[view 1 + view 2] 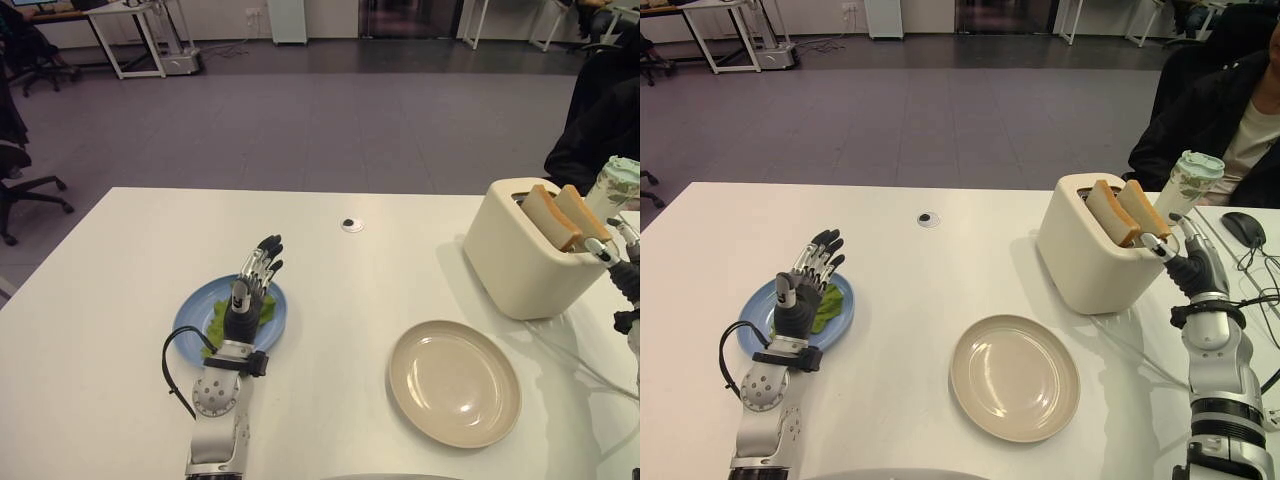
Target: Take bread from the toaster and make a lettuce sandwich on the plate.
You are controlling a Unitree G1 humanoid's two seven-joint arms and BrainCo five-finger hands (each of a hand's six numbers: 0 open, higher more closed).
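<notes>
Toaster (1080, 255) near far edge; beige plate (1015, 377) apart.

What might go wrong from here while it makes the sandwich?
The two bread slices stand close together in the toaster, so the right hand beside them may drag out both. A lidded cup stands just behind that hand; lifting could knock it over. The left hand lies over the lettuce on the blue plate and might shove the plate.

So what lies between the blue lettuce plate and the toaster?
Only bare table, as the right eye view shows. Blue plate and toaster stand apart; the empty beige plate sits nearer the robot than that stretch.
</notes>
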